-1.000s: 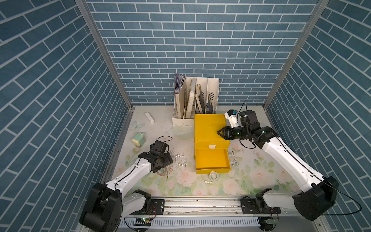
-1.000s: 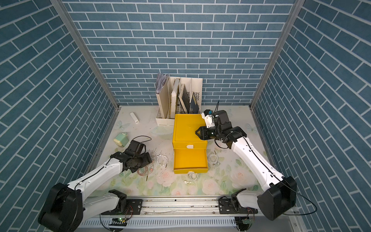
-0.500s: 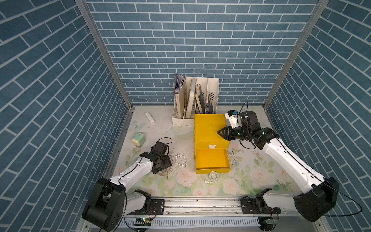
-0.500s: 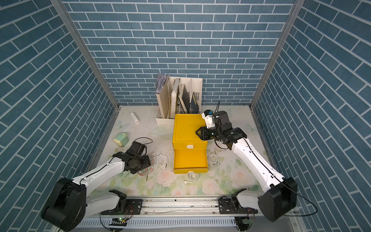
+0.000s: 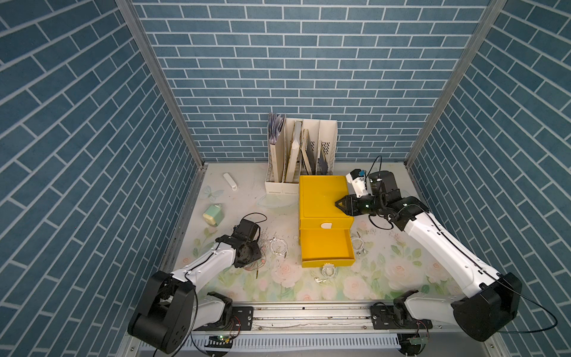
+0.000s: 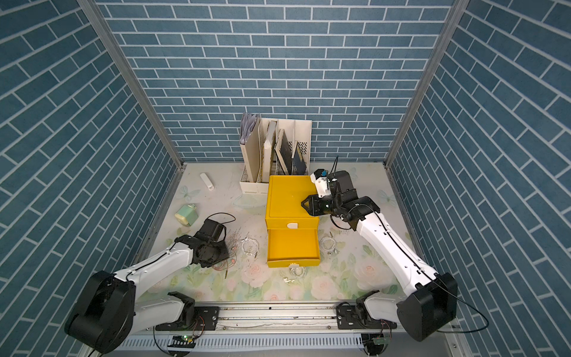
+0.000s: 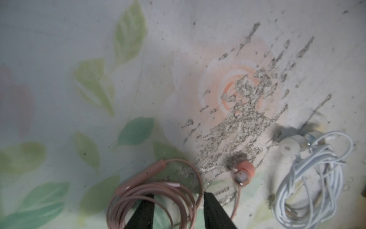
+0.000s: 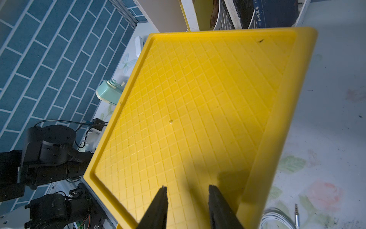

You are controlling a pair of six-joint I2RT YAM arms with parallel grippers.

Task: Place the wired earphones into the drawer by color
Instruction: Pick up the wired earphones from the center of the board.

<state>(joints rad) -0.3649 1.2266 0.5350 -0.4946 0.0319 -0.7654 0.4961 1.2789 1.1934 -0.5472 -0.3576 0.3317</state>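
Two tools show, both with jaws partly spread. The left tool [image 7: 176, 210] points down at the counter [image 7: 59, 59]. Its dark fingers [image 7: 144, 214] stand apart, straddling several strands of the pink earphones [image 7: 154, 190], a loose coil lying flat, with nothing pinched yet. The pink earbud [image 7: 245, 172] lies just beyond the fingertips. A white earphone coil [image 7: 309, 178] sits near, on the side toward the open drawer [image 5: 326, 250], which looks empty. Farther out, the right tool [image 8: 188, 206] hangs over the top of the yellow drawer unit [image 8: 198, 99], gripping nothing; whether it touches the top cannot be told. More white earphones [image 5: 358, 244] lie just beside the drawer. The step in hand appears to be grasping the pink set. The next move likely calls for pressing the jaws together on the bundled strands, lifting without snagging the trailing earbud, and carrying the set past the white coil to the drawer.
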